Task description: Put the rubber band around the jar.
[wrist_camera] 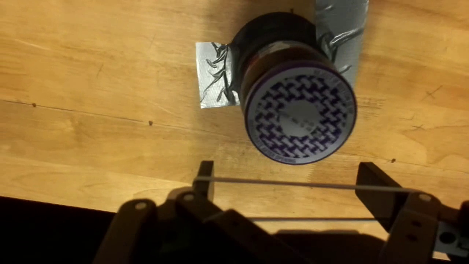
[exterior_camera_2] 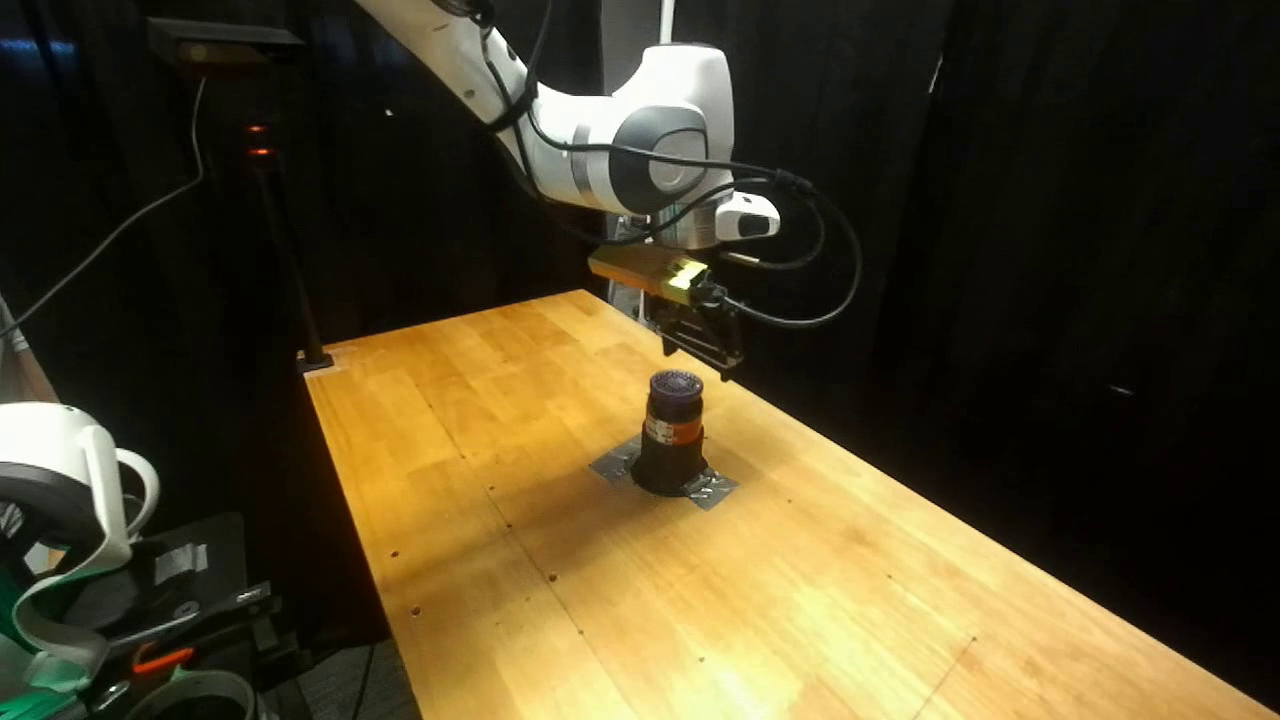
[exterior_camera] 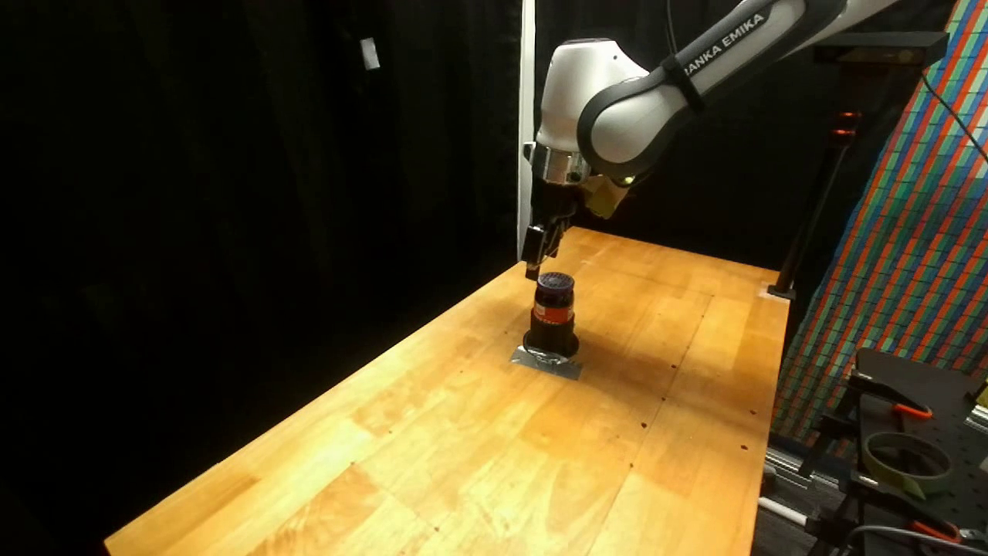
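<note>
Leftmost in the wrist view, at 8 o'clock from the jar (wrist_camera: 298, 106), is one finger (wrist_camera: 205, 168) of the tool (wrist_camera: 285, 176), whose two fingers stand wide apart with nothing clamped between them. Next, at 10 o'clock from the jar's lid (wrist_camera: 300, 117), grey tape (wrist_camera: 216, 75) laps a black holder (wrist_camera: 273, 25) and the bench (wrist_camera: 110, 146). The rubber band (wrist_camera: 285, 183) comes next, at 6 o'clock from the lid and not yet round it: two straight, taut-looking strands cross from finger to finger, and the loop seems to pass round both, though its ends are hidden. It should prove light, soft and springy, and spreading it from inside looks the right hold; letting the fingers close would slacken it, while too much stretch could make it creep off the tips. Farther right stands the jar, upright in the holder, as both exterior views show. It is likely stiff, smooth and fairly heavy for its size, perhaps glass and so breakable if knocked; the holder should steady it, so there seems no need to grip it. More tape lies at 1 o'clock, and rightmost, between 4 and 5 o'clock, is the second finger. The band probably wants carrying toward 12 o'clock and over the lid, evenly spread.
</note>
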Motion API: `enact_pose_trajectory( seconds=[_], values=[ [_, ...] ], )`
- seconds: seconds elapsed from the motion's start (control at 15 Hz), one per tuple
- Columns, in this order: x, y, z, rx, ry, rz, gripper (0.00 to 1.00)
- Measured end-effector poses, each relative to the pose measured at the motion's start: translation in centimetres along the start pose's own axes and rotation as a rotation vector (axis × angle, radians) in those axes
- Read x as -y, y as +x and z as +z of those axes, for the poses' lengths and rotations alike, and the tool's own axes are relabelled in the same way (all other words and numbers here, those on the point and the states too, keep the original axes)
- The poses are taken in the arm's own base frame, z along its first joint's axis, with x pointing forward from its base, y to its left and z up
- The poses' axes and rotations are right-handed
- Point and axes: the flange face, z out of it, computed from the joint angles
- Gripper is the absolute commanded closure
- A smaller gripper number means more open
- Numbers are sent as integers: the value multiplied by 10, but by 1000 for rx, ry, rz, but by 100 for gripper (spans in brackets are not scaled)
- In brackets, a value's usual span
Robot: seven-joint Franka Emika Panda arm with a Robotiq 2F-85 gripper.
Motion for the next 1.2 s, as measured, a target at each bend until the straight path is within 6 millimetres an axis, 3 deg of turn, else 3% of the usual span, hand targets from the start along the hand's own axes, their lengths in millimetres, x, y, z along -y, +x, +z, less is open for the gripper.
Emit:
enact_pose_trajectory(
  seconds=[0.27, 0.6, 1.2],
  values=[
    [-14, 5, 28, -4, -28, 9, 0],
    [-8, 4, 56, 15, -22, 8, 0],
    [-7, 3, 61, 22, -6, 51, 0]
  ],
)
